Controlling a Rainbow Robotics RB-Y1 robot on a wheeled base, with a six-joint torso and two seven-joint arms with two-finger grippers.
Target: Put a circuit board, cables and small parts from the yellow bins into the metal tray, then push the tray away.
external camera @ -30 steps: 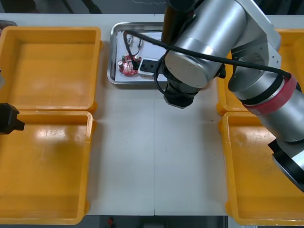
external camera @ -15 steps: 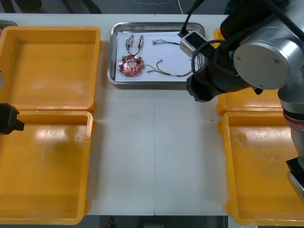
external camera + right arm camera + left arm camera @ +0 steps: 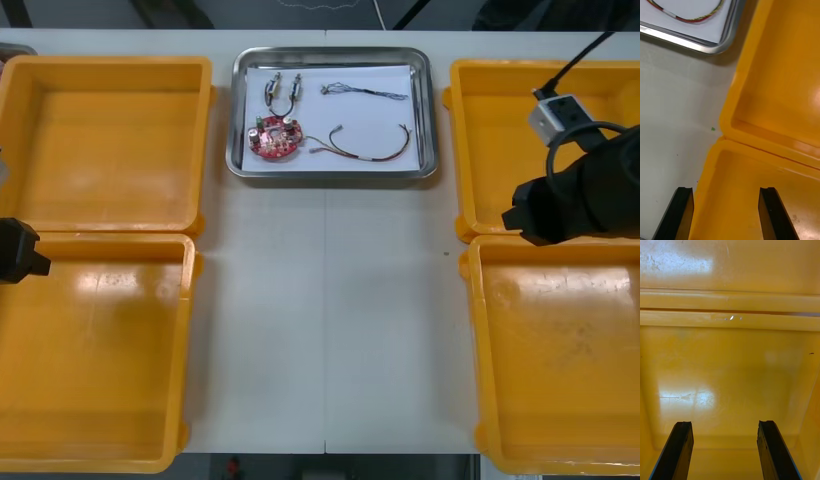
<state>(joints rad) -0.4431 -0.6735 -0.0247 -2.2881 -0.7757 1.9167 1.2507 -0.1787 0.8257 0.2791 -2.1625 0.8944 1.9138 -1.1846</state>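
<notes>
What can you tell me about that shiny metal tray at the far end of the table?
The metal tray is a shallow rectangle with rounded corners, a shiny raised rim and a white inside. It lies flat on the table near its far edge, between the far yellow bins. In it lie a round red circuit board, two thin cables and small metal parts.

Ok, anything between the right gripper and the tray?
Nothing much. The right gripper hangs open above where the right yellow bins meet; only the far right bin's edge and bare table separate it from the metal tray. Left gripper hangs over the left bins.
</notes>
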